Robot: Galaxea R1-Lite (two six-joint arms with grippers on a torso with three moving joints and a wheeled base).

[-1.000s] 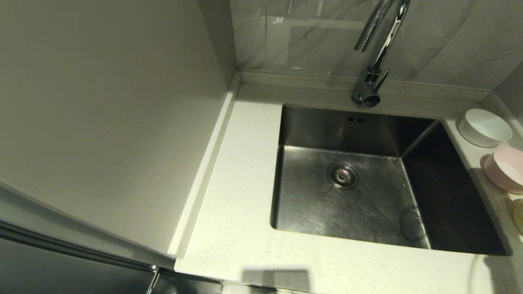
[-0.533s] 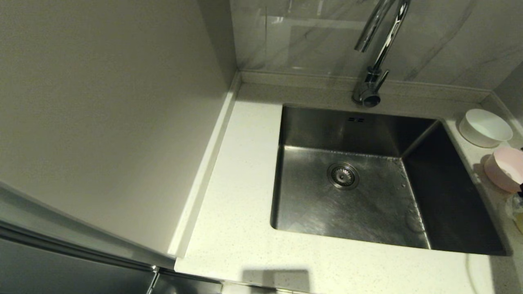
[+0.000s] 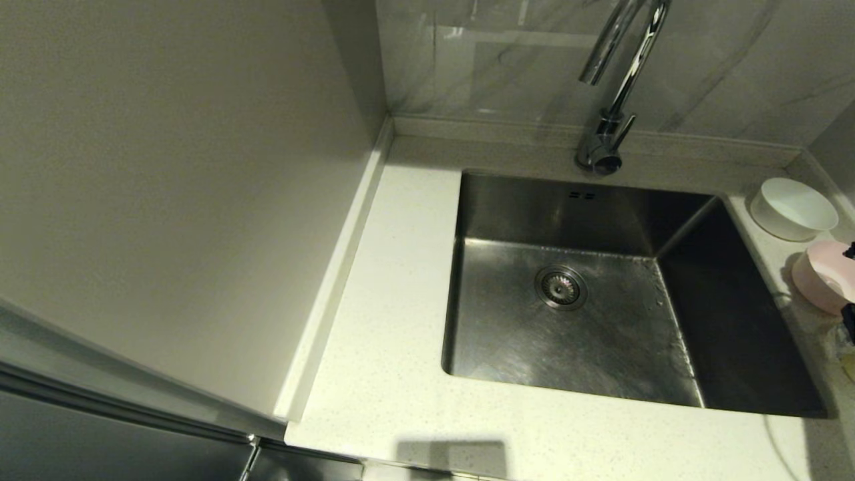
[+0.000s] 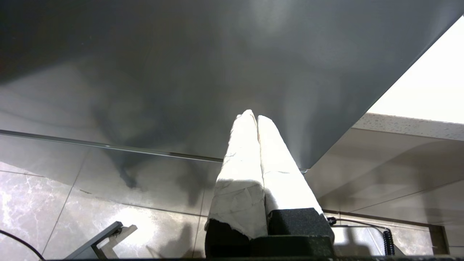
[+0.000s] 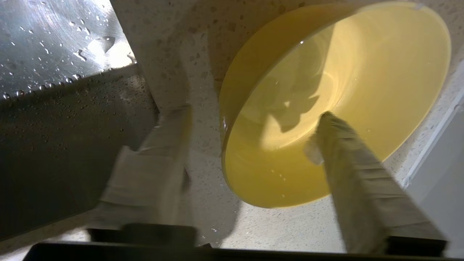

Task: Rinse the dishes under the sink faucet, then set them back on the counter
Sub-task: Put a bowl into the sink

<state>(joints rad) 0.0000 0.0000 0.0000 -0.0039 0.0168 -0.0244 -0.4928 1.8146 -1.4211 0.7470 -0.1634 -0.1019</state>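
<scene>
The right gripper (image 5: 250, 134) is down at the counter (image 3: 401, 280) on the right side of the sink (image 3: 735, 321), its cloth-wrapped fingers (image 5: 348, 170) spread wide with nothing clamped between them; one finger sits inside the yellow-green bowl (image 5: 362, 72) and the other outside its wall, over the wet speckled stone between bowl and basin edge, so the near rim stands in the gap. Whether either finger touches the bowl I can't tell. From the head camera only a dark sliver of that arm shows at the far right edge of the frame, just below the pale pink bowl (image 3: 825, 277), which rests upright on the counter strip. The white bowl (image 3: 791, 208) stands upright farther back, at the upper right, close to the raised back edge. The steel basin fills the middle right of the frame, with water beads on its rim, and the chrome faucet (image 3: 611, 100) arches at top centre. The left gripper (image 4: 255, 145) hangs off to the side below counter level, its white-wrapped fingers pressed together around nothing
</scene>
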